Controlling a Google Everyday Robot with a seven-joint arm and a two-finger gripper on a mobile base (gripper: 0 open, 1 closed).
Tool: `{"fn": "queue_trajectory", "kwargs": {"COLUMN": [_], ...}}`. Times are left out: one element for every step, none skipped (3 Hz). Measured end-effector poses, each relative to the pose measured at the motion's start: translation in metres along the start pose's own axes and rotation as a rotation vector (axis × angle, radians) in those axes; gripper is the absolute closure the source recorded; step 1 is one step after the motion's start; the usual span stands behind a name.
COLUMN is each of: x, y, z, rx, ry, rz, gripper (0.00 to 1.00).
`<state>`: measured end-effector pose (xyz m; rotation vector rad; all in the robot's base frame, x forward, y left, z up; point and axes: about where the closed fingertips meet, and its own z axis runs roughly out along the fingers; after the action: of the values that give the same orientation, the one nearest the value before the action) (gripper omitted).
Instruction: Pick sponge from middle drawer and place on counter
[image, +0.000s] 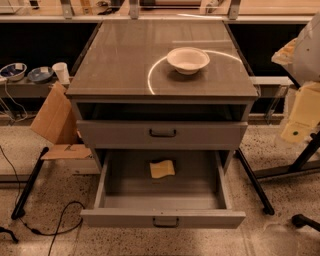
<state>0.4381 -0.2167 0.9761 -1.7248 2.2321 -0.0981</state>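
Pulled-out middle drawer (120, 218) holds the sponge (162, 169) flat; jaws are open.

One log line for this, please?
pale-yellow flat sponge: lying in open grey metal middle drawer | glossy grey-brown counter: holds white bowl | gripper: partly in view at right edge

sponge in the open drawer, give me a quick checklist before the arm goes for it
1. middle drawer pulled fully open: ok
2. sponge lying flat on the drawer floor, nothing on top of it: ok
3. drawer above shut, not covering the sponge: ok
4. counter has bare space left of the white bowl: ok
5. end effector position: partly in view at the right edge
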Motion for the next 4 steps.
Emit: {"fn": "queue_trajectory", "kwargs": {"x": [-0.003, -0.038, -0.071, -0.092], "y": [0.000, 0.006, 0.011, 0.014], "z": [0.003, 0.034, 0.084, 0.151], "rx": [-0.003, -0.039, -0.089, -0.121], "ry": [0.001, 0.011, -0.023, -0.100], "rz": [-0.010, -0.130, -0.275, -0.356], "gripper": [0.00, 0.00, 0.00, 0.00]}}
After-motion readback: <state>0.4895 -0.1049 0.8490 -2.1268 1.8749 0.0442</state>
